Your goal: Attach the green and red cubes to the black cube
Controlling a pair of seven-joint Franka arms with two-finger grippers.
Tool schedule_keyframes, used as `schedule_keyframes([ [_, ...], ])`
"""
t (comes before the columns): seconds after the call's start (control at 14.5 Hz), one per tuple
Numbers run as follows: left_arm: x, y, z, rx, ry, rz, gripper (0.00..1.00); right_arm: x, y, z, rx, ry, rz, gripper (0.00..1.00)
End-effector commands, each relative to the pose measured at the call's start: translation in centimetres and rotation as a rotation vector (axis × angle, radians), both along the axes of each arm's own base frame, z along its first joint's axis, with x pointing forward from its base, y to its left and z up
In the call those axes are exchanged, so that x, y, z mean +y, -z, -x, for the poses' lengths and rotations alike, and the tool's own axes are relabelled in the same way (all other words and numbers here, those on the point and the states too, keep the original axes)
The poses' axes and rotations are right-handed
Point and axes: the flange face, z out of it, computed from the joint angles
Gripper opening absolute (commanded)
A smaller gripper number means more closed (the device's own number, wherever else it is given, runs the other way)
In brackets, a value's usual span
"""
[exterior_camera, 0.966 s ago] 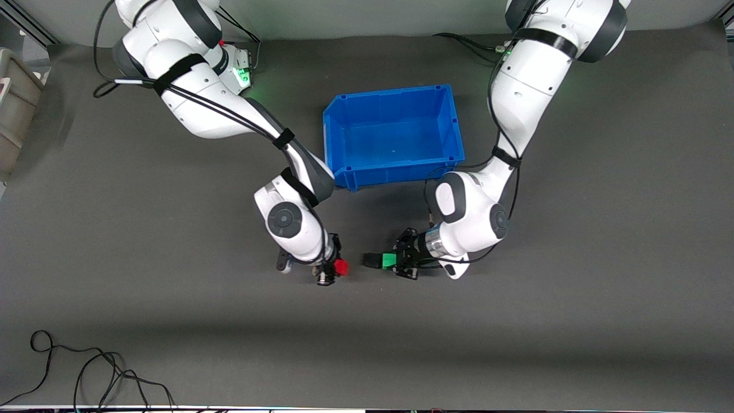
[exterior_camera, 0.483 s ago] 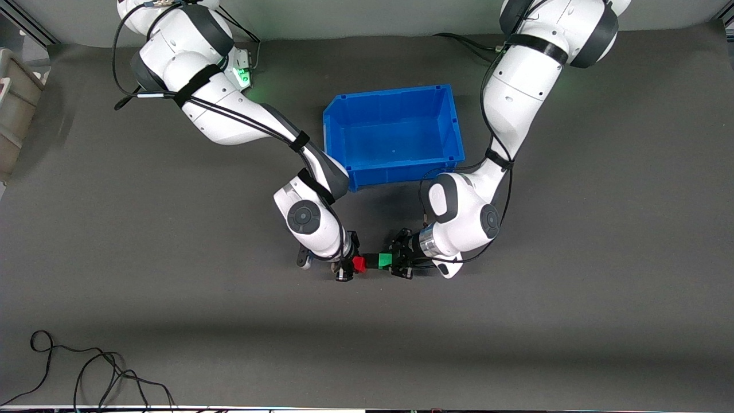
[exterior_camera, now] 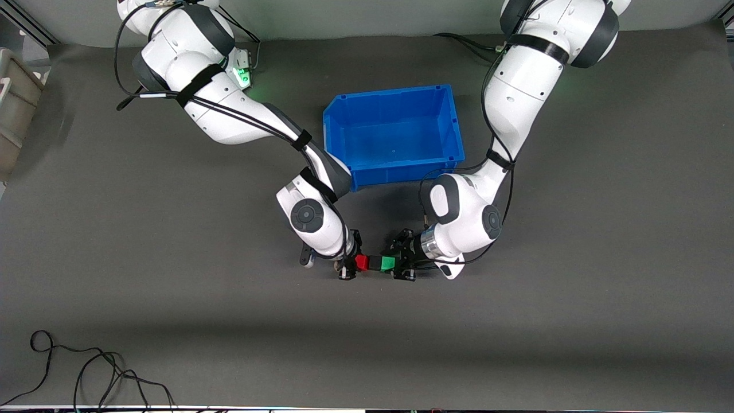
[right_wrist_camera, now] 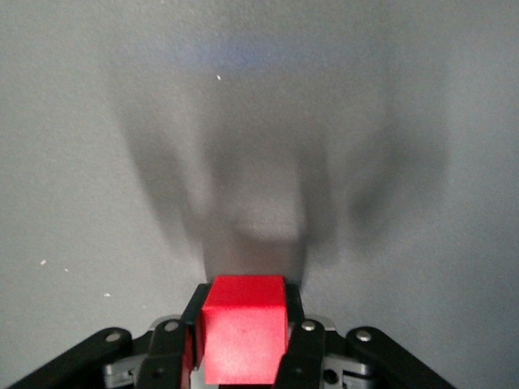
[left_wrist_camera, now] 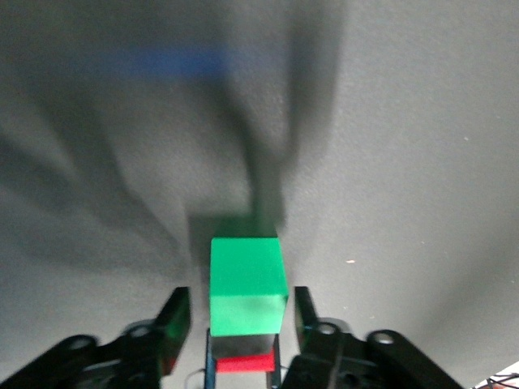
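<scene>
The red cube [exterior_camera: 361, 263], black cube [exterior_camera: 374, 263] and green cube [exterior_camera: 388, 263] sit joined in one row low over the grey mat, black in the middle. My right gripper [exterior_camera: 355, 264] is shut on the red cube [right_wrist_camera: 243, 336], its fingers tight against both sides. My left gripper [exterior_camera: 394, 264] is at the green end. In the left wrist view its fingers [left_wrist_camera: 304, 318] stand a little off the green cube [left_wrist_camera: 247, 279] on each side, with mat showing in the gaps. Past the green cube that view shows the black cube [left_wrist_camera: 243, 347] and the red cube [left_wrist_camera: 243, 365].
The blue bin [exterior_camera: 401, 172] stands on the mat between the two arms, farther from the front camera than the cubes. A black cable [exterior_camera: 86, 373] lies near the mat's front edge toward the right arm's end. A grey container [exterior_camera: 14, 109] sits at that end's edge.
The right gripper moved toward the left one. The right gripper carried the red cube across the gap until it met the black cube's free face.
</scene>
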Motion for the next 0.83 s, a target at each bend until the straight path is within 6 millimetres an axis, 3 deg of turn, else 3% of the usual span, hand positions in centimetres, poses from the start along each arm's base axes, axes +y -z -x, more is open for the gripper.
schedule_keyframes([
  [0.0,0.6,-1.2,-1.0,-0.014,0.000,-0.013,1.00,0.8,0.0,-0.1,-0.009,0.020,0.002,0.69],
  [0.07,2.1,-2.0,-1.8,-0.026,-0.004,-0.021,1.00,0.5,0.0,-0.2,-0.012,0.014,0.008,0.88],
  [0.14,4.2,-2.6,-2.8,-0.025,-0.007,-0.033,1.00,0.4,-0.3,-0.3,-0.018,0.004,0.011,1.00],
  [0.28,7.0,-4.3,-4.0,0.007,0.012,-0.023,1.00,-0.5,-4.1,-0.8,-0.060,-0.031,0.009,1.00],
  [0.41,11.1,-6.1,-5.4,0.036,0.047,-0.041,1.00,-4.0,-8.8,-0.4,-0.095,-0.092,0.042,1.00],
  [0.62,18.8,-8.9,-6.2,0.099,0.203,-0.108,1.00,-10.5,-13.9,1.9,-0.134,-0.269,0.122,1.00],
  [0.76,24.7,-11.4,-6.2,0.107,0.323,-0.145,1.00,-13.2,-17.9,3.0,-0.182,-0.351,0.160,1.00],
])
